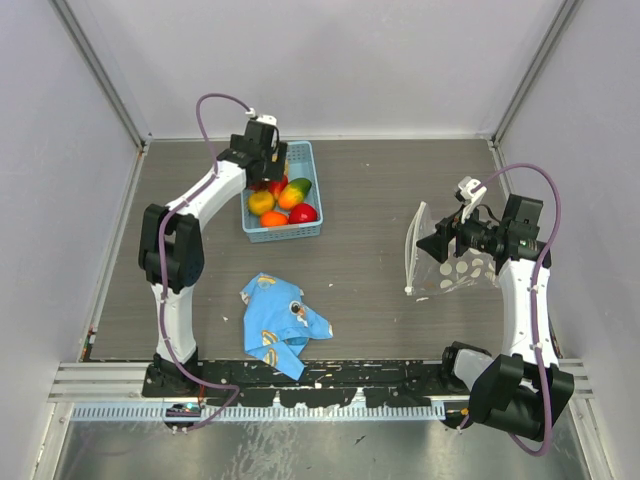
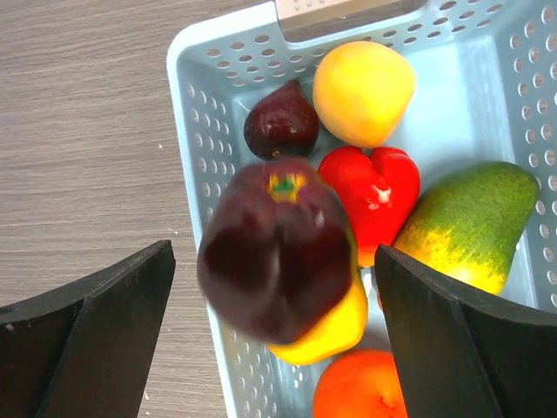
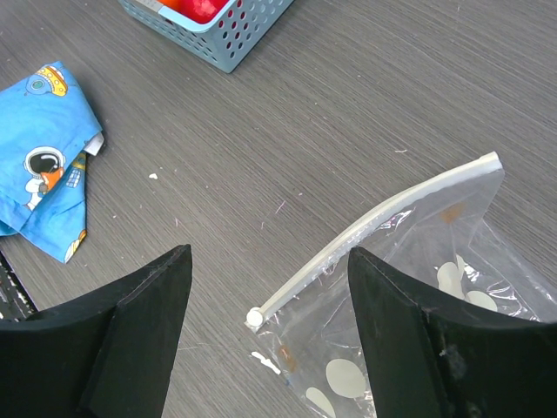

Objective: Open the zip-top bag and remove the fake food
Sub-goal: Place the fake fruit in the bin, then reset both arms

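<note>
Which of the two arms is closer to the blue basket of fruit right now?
Left. The left gripper hangs above the basket; the right gripper is across the table, at the dotted bag.

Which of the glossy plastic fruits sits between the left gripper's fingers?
The big dark purple plastic fruit with the green stem mark, blurred, over the light blue slotted basket. The smaller dark purple piece lies further in, beside the yellow one.

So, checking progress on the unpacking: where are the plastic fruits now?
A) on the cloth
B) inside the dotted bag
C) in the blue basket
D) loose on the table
C: the plastic fruits are piled in the blue basket, and no food shows in the bag.
</note>
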{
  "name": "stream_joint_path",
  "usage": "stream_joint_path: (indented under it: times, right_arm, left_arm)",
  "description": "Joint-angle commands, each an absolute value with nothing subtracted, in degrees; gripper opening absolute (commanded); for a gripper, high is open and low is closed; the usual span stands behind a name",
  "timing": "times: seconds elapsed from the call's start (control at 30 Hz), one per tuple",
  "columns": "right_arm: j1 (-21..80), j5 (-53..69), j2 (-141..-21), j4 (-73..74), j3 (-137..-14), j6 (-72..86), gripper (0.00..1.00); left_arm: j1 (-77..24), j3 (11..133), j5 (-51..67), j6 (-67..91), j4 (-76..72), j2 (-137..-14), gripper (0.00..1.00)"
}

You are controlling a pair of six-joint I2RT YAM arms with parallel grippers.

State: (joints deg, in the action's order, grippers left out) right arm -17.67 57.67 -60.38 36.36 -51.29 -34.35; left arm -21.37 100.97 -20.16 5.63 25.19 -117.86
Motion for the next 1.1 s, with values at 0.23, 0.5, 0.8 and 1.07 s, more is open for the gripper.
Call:
stream_joint_path:
  times: [0.23, 0.5, 0.8, 1.07]
  right_arm:
    - [-17.05, 57.74, -59.93, 34.91, -52.07, -34.80, 0.77]
    - [-17.05, 56.95, -59.67, 34.49, -51.98, -34.66, 0.77]
    - [-17.05, 54.33, -59.23, 32.32, -51.53, -32.42, 0.78]
    - [-18.32, 47.09, -59.08, 29.77, -51.56, -28.84, 0.82]
  left_arm:
    - [-21.14, 104.07, -23.58, 6.18, 25.03, -114.40, 0.98]
    - [-21.12, 95.72, -18.36, 8.37, 20.63, -103.97, 0.98]
    - [-20.94, 76.01, 0.19, 13.84, 5.02, -84.85, 0.98]
    - [-20.66, 67.83, 11.01, 19.34, 1.66, -72.19, 0.98]
